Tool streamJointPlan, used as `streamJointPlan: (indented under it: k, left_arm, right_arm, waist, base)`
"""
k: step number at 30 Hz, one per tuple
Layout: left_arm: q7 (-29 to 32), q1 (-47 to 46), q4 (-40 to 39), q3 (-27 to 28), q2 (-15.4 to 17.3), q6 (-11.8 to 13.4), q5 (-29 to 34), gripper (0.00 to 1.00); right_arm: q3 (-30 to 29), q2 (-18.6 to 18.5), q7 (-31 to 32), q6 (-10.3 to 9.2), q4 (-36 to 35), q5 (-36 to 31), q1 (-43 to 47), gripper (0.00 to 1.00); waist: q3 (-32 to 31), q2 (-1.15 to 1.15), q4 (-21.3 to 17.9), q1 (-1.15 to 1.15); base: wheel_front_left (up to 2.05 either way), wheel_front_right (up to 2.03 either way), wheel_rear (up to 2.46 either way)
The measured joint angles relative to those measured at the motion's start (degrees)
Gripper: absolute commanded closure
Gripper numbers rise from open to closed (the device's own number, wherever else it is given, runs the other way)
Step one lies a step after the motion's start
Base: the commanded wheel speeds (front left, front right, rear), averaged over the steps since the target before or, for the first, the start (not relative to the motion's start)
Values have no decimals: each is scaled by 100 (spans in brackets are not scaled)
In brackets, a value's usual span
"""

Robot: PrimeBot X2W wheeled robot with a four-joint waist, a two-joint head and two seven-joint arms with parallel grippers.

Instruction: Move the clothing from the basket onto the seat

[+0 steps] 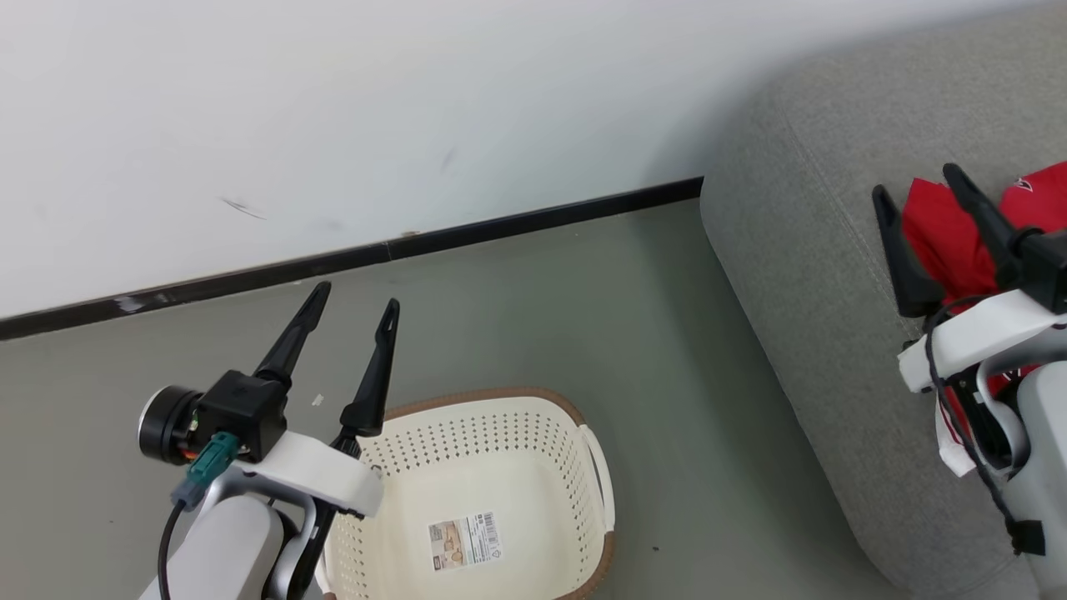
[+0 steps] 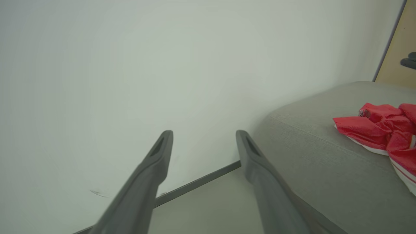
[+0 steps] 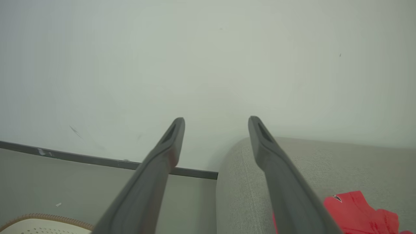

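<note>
The cream-white basket [image 1: 467, 467] with its brown rim stands on the floor at the lower middle of the head view, with nothing in it but a label on its bottom. Red clothing [image 1: 959, 242] with white bands lies on the grey seat [image 1: 800, 275] at the right; it also shows as clothing [image 2: 380, 128] on the seat [image 2: 325, 162] and as clothing [image 3: 357, 213] on the seat [image 3: 325, 165]. My left gripper [image 1: 354, 304] is open above the basket's left side, holding nothing. My right gripper [image 1: 917, 183] is open over the seat, just above the clothing, with nothing held.
A white wall [image 1: 333, 108] with a dark baseboard [image 1: 417, 246] runs behind the grey floor [image 1: 650, 350]. The basket's rim [image 3: 39, 217] peeks in at the right wrist view's lower left. A tan panel [image 2: 398, 48] stands beyond the seat.
</note>
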Motion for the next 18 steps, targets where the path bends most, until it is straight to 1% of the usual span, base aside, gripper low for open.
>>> streamJointPlan:
  k: [2,9,18]
  left_arm:
    - [0,48,8,41,-4,35,-21,0]
    - [-1,361,-88,394,-92,226,-27,0]
    - [-1,779,-108,703,-66,408,70,0]
  right_arm:
    - [13,34,0,0,-1,-12,20,0]
    - [4,365,0,0,-52,-154,341,0]
    - [-10,679,0,0,-127,-367,754,0]
  waist:
    - [-32,0,22,0]
    - [-264,0,174,0]
    - [-562,0,351,0]
  base:
    - [0,0,0]
    - [0,0,0]
    - [0,0,0]
